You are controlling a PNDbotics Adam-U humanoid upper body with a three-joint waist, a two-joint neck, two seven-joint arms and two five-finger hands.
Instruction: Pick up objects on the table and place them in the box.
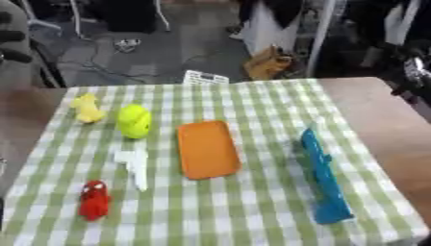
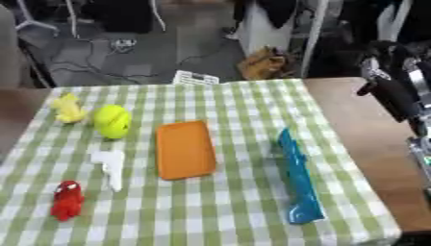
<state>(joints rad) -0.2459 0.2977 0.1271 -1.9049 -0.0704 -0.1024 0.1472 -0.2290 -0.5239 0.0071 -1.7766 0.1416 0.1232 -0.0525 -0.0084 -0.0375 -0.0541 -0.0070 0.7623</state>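
A: What lies near the edges?

B: On the checked cloth [image 1: 252, 211] covering the surface, a red toy [image 1: 94, 199] sits near the front left corner, a blue tool [image 1: 324, 180] runs along the right side toward the front, and a yellow toy [image 1: 87, 108] lies far left. The green ball [image 1: 134, 121], white piece [image 1: 134, 166] and orange tray [image 1: 207, 149] are mid-cloth, with open cloth between tray and tool.

A: The hands?

B: The right eye view shows a black arm [image 2: 394, 91] at the right edge, over bare wood; I cannot tell its hand's state. The left hand shows at the upper left edge of the left eye view.
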